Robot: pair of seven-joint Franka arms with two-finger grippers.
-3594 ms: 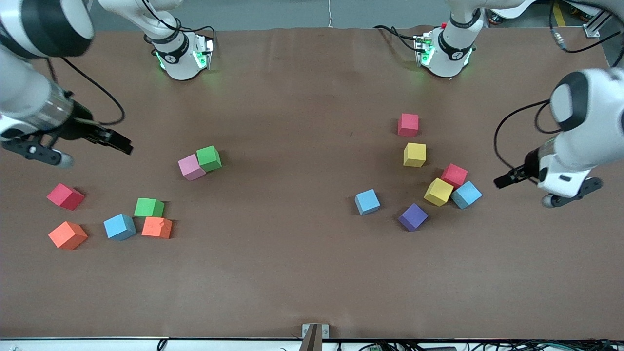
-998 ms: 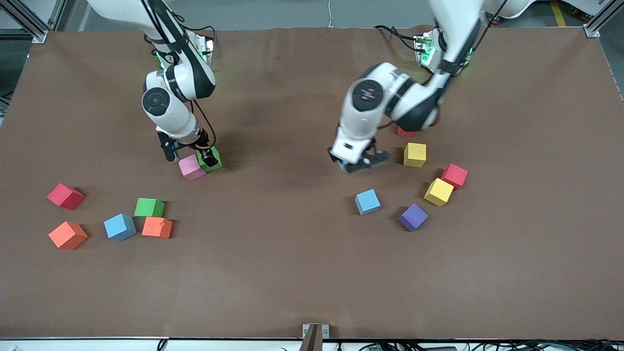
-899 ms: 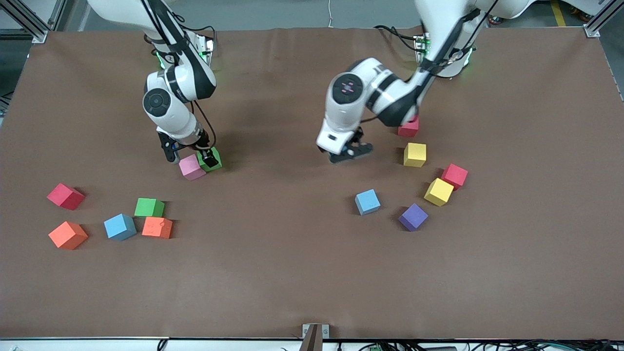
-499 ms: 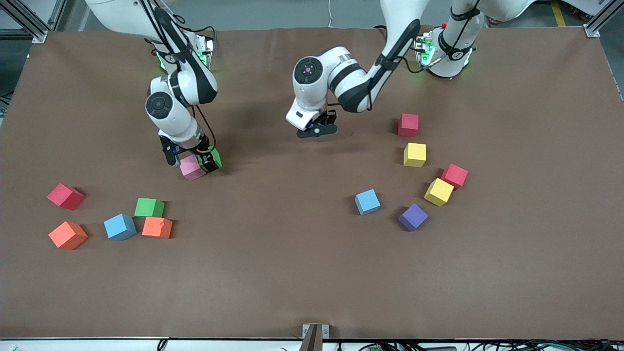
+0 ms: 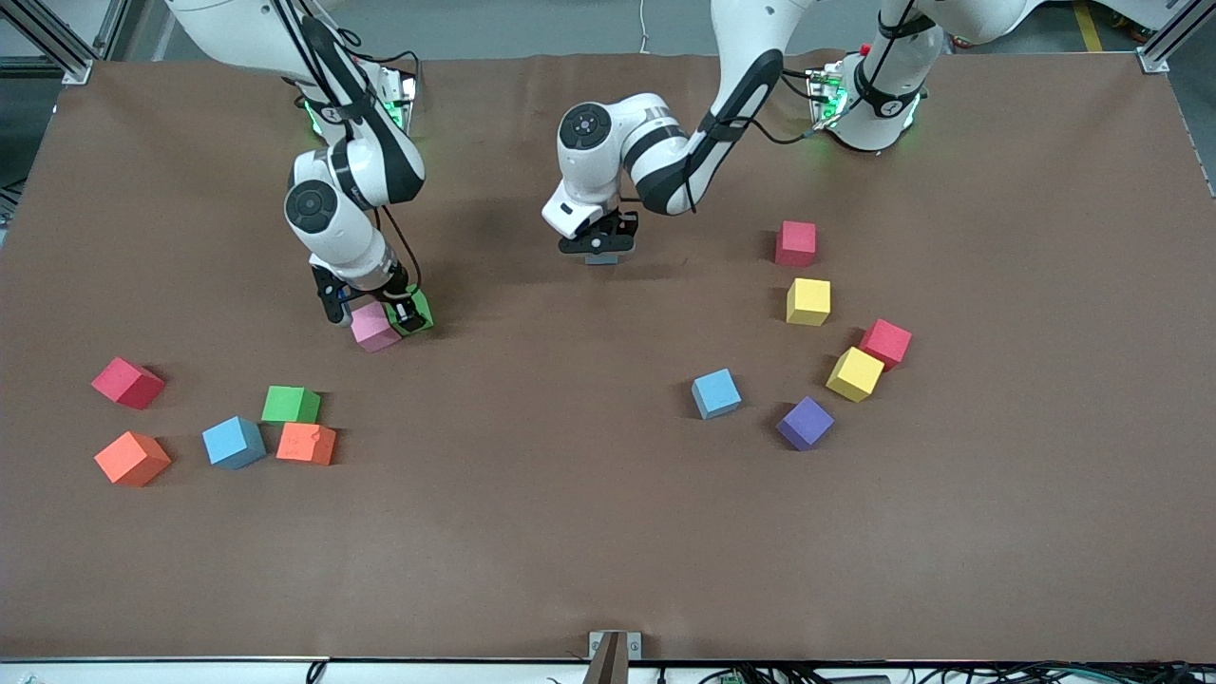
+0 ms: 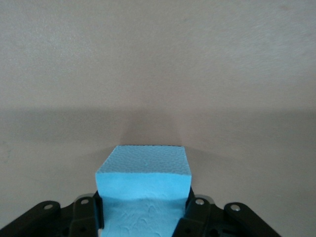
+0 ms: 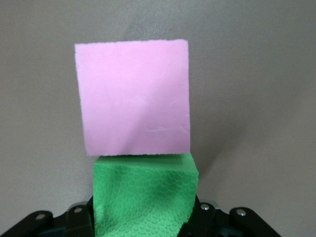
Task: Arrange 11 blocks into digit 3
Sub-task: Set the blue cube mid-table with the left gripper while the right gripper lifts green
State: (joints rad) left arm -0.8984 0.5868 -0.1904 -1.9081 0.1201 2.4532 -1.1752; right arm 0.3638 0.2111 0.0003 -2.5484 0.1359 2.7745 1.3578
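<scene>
Over the bare middle of the table (image 5: 570,532), between the two scatters of blocks, the left gripper (image 5: 597,249) hangs low with a blue block (image 6: 143,170) clamped between its fingers. The left wrist view shows the cube's two side faces pinched and nothing but open cloth ahead of it. No part of the digit 3 is laid yet, so I judge this cube is meant to start the figure. With no neighbour to line up against, what counts is that it goes down square to the table edge.

Toward the right arm's end, the right gripper (image 5: 372,312) is down at table level with its fingers pressed on a green block (image 7: 145,192). A pink block (image 7: 133,96) touches the green one on a free face, not on a face the fingers grip. In the front view it sits slightly nearer the camera than the green one. That contact is what the coming move turns on: a straight lift should leave the pink cube behind, while a sideways drag would probably push it along.

The right arm is much the nearer to the pink block. The left arm is nearer to the yellow block (image 5: 807,301) and the purple block (image 5: 805,423) at its own end.
</scene>
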